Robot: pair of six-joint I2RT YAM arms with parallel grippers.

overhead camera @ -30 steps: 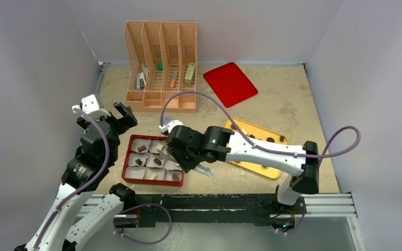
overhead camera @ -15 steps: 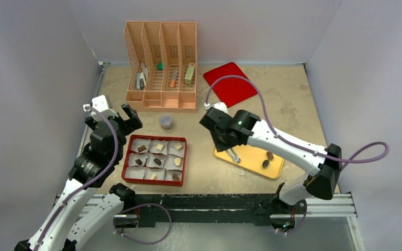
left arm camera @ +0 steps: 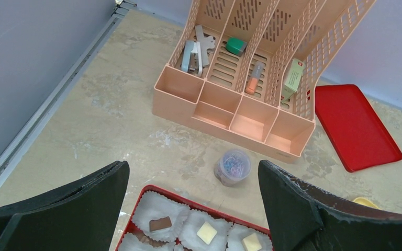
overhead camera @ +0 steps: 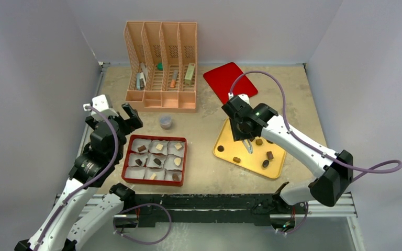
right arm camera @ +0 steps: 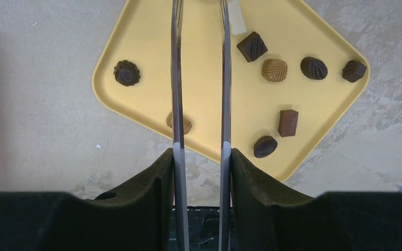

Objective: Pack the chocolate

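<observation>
Tabletop [overhead camera: 199, 120]: beige, mottled stone look, scuffed with pale smears. Plain pale lilac-grey panels close it in on three sides: back wall [overhead camera: 214, 26], left wall [overhead camera: 31, 63], right wall [overhead camera: 371, 78]. Metal strip [left arm camera: 47, 112] runs along the foot of the left wall. Silver slotted rail [overhead camera: 345, 205] along the near edge. Light even and diffuse, shadows soft.

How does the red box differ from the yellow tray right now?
The red box is split into nine cells lined with white paper cups; the yellow tray is one flat open surface. The box lies roughly square-on from above; the tray is turned cornerwise. Box chocolates sit one per cup; tray chocolates lie loose. Both hold chocolates.
</observation>
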